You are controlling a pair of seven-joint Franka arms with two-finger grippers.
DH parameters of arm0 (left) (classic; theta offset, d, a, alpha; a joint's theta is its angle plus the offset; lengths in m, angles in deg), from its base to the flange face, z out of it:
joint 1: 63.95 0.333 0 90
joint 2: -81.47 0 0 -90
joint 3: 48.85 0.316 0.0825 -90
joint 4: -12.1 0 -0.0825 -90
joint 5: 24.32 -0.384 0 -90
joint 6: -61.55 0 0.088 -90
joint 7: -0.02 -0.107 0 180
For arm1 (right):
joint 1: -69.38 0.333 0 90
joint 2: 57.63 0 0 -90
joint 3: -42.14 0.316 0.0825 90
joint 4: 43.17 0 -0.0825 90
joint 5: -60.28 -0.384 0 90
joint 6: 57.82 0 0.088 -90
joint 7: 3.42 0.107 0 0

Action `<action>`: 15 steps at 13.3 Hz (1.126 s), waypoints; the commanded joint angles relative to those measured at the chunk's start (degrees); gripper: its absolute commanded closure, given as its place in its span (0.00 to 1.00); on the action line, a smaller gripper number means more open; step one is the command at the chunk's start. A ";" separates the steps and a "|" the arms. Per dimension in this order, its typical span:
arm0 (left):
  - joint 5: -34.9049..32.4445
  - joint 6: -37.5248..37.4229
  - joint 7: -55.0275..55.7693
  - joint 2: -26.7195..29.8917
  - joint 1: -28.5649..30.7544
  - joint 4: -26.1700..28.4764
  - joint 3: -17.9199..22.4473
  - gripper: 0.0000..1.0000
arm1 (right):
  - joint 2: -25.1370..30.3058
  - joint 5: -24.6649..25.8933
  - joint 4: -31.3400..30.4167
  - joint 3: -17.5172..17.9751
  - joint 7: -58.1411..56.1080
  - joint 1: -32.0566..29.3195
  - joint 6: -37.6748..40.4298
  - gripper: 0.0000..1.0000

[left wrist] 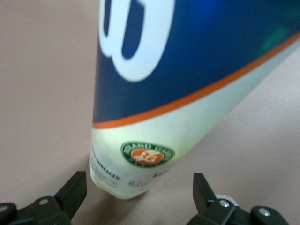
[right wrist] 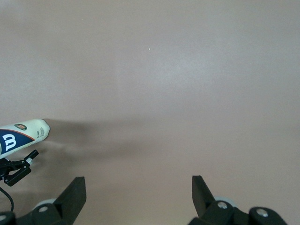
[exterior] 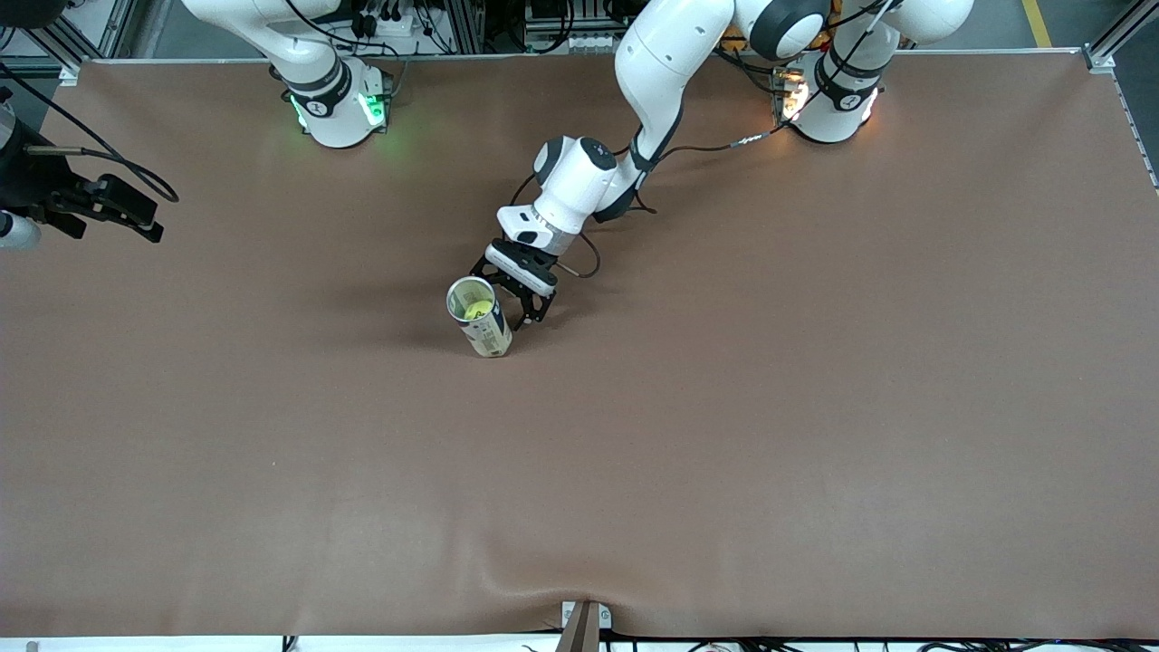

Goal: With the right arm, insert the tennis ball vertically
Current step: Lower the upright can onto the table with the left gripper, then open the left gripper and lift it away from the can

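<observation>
While ball (exterior: 477, 311) sits in can (exterior: 489, 333), right gripper (exterior: 136, 210) waits well apart

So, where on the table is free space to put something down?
Bare brown table runs from the can to the edge nearest the front camera. It is crowded only at the can, where the open left gripper stands beside it.

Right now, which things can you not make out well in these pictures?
- Can, left wrist view: the picture's edge cuts off its mouth, and its small print is blurred.
- Tennis ball, front view: only a yellow patch shows inside the can, whose wall hides the rest.
- Right arm, front view: the picture's edge cuts off most of it.
</observation>
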 commanded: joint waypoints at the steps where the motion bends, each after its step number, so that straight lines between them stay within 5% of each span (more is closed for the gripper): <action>1: 3.04 -0.66 -0.66 2.23 -0.90 2.09 0.27 0.00 | -0.56 -0.33 1.43 -0.09 -0.54 -0.20 1.15 0.00; 15: 18.24 -0.57 -0.57 8.64 -6.00 4.46 0.27 0.00 | -0.56 -0.33 1.52 -0.27 -0.54 -0.20 1.15 0.00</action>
